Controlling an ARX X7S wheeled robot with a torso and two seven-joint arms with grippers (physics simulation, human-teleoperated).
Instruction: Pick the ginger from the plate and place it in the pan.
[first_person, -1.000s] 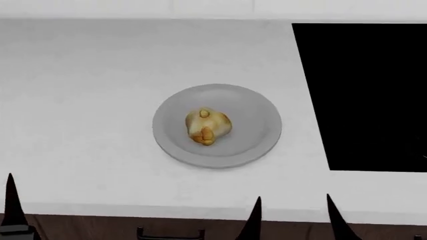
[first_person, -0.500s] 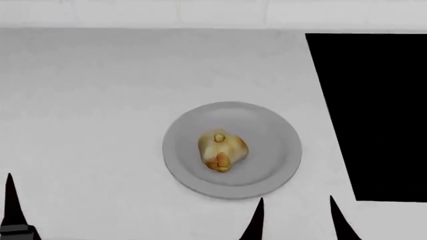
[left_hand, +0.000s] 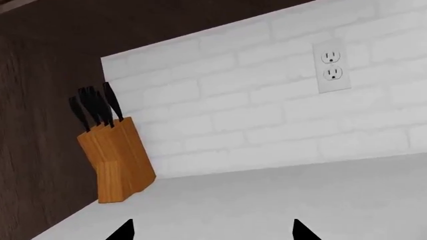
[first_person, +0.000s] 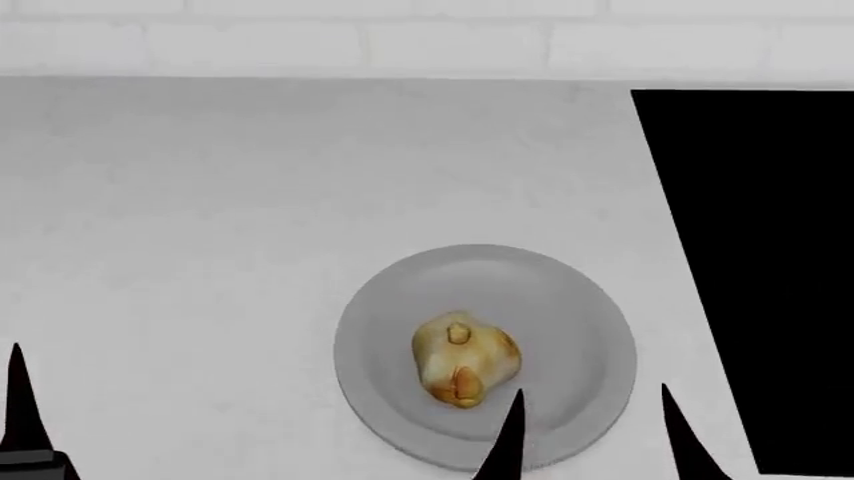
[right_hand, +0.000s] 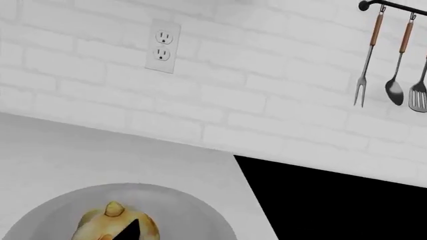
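The right gripper (first_person: 594, 430) is nearest to the camera in the head view. Its two dark fingertips stand apart with a gap between them, so this claw is spread wide and holds nothing. One tip overlaps the near rim of the plate (first_person: 387, 340); the other is just beside the plate, on the stovetop side. The left gripper (left_hand: 210, 230) shows only two pointed tips with a wide gap above the bare counter (first_person: 174, 220), also spread and empty, well apart from the plate.

The ginger (first_person: 463, 360) lies on the plate, a little nearer than the plate's middle, and nothing touches it. The black stovetop (first_person: 761, 250) is beside the plate, on its right. I cannot make out the pan against this black surface.

Behind the plate is the white brick wall (right_hand: 267, 90) with an outlet (right_hand: 162, 46). Utensils (right_hand: 393, 60) hang on the wall above the stovetop. A knife block (left_hand: 115, 152) stands in the far corner, well apart from the plate.
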